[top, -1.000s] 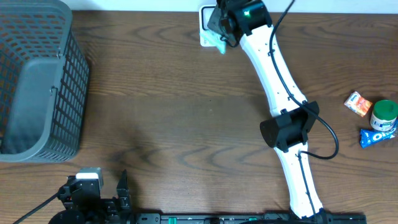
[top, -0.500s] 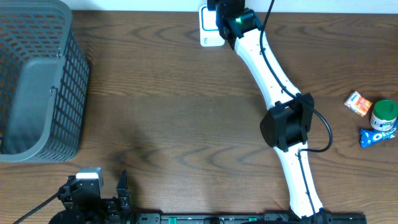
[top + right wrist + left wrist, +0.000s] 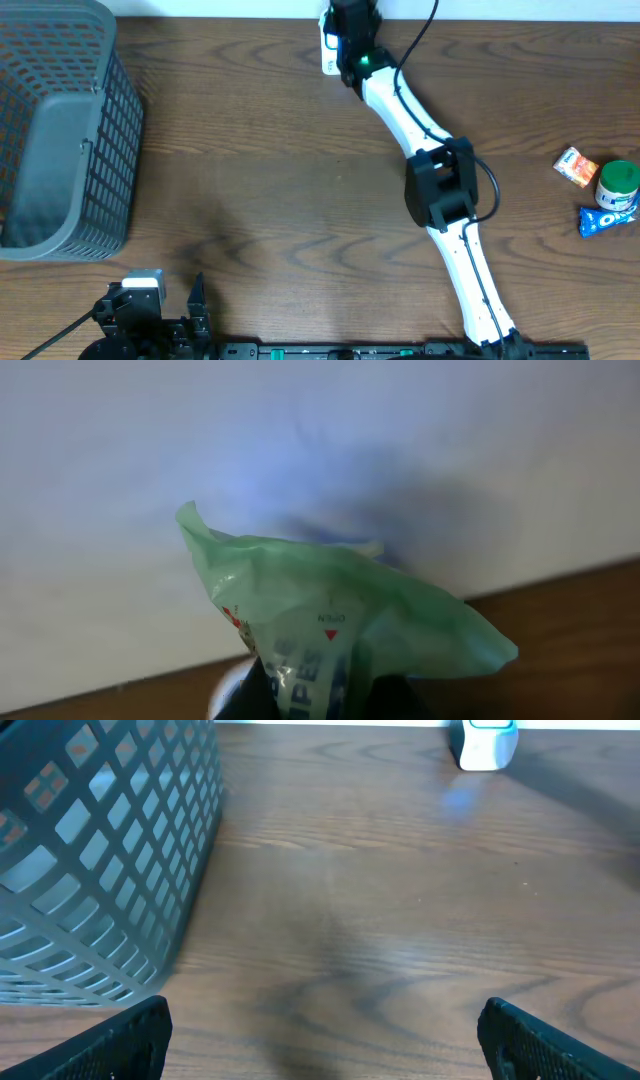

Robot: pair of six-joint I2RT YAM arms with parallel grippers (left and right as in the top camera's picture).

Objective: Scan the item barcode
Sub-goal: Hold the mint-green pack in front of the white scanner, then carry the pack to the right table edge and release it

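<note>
A green plastic packet with printed lettering and a small red arrow sticks up between the dark fingers of my right gripper, which is shut on it, facing a pale wall. In the overhead view the right gripper is stretched to the table's far edge, right over the white barcode scanner; the packet is hidden under the wrist there. The scanner also shows far off in the left wrist view. My left gripper is raised at the near edge, open and holding nothing.
A grey mesh basket fills the far left, close to the left gripper's side. At the right edge lie an orange packet, a green-lidded jar and a blue Oreo packet. The right arm crosses the table diagonally.
The right arm has swung left and farther back, carrying the green packet from beside the scanner to directly over it. The left arm has not moved.
</note>
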